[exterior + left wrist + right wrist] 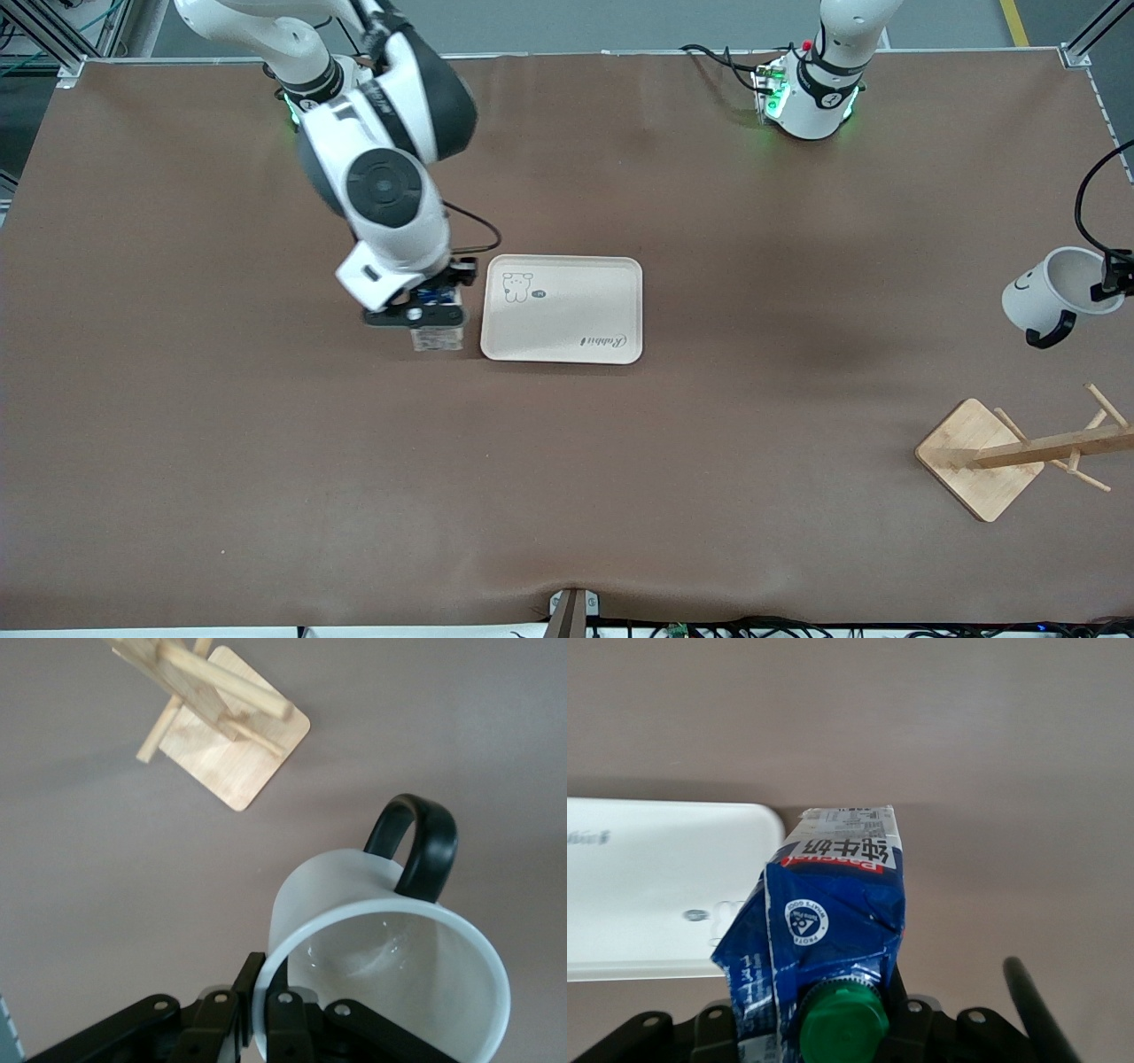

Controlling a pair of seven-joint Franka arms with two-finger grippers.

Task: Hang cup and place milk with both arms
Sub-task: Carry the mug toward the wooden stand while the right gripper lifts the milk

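The white cup (1054, 292) with a black handle and smiley face hangs tilted in the air at the left arm's end of the table, above the wooden rack (1019, 452). My left gripper (1112, 283) is shut on the cup's rim; in the left wrist view the cup (381, 974) is pinched between the fingers (288, 1014), handle toward the rack (213, 718). My right gripper (425, 306) is shut on the blue and white milk carton (437, 335), beside the tray's edge. In the right wrist view the carton (828, 921) shows its green cap (842, 1019).
A cream tray (562, 308) with a bear drawing lies mid-table, also in the right wrist view (664, 895). The rack's square base (979, 456) stands near the front camera at the left arm's end, its pegged post leaning off the view's edge. Brown table all around.
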